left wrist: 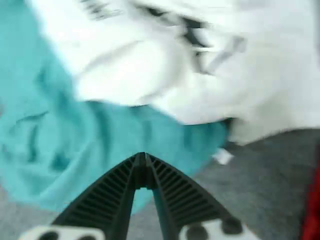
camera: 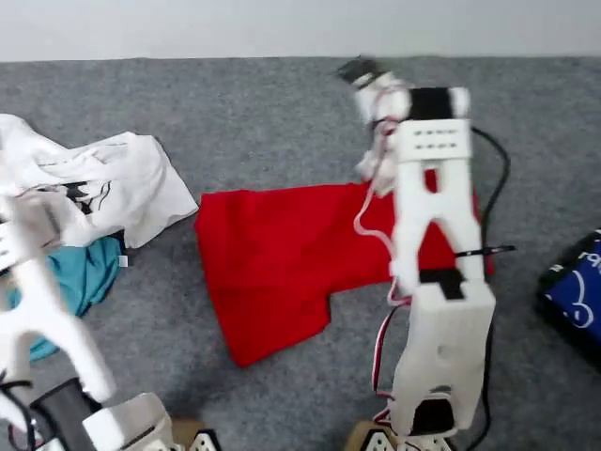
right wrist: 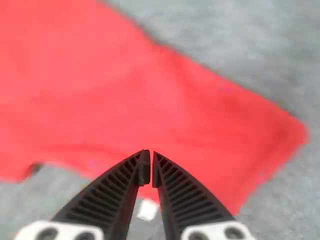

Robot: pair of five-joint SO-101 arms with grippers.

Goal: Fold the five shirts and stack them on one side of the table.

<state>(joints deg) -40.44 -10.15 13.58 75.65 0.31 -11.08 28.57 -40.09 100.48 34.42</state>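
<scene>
A red shirt (camera: 282,263) lies folded in half lengthwise in the middle of the grey table (camera: 235,113). My right gripper (right wrist: 147,156) hovers above the red shirt (right wrist: 100,90) near one corner, shut with nothing in it; in the high view the right arm (camera: 437,244) stretches over the shirt's right part. A crumpled white shirt (camera: 103,183) lies at the left, partly on top of a teal shirt (camera: 80,277). My left gripper (left wrist: 143,159) hangs shut and empty over the teal shirt (left wrist: 60,130), close to the white shirt (left wrist: 210,60). The left arm (camera: 42,310) stands at the left edge.
A dark blue shirt with white print (camera: 577,291) lies at the right edge of the table. Bare grey cloth runs along the back and in front of the red shirt. Cables (camera: 380,348) hang beside the right arm.
</scene>
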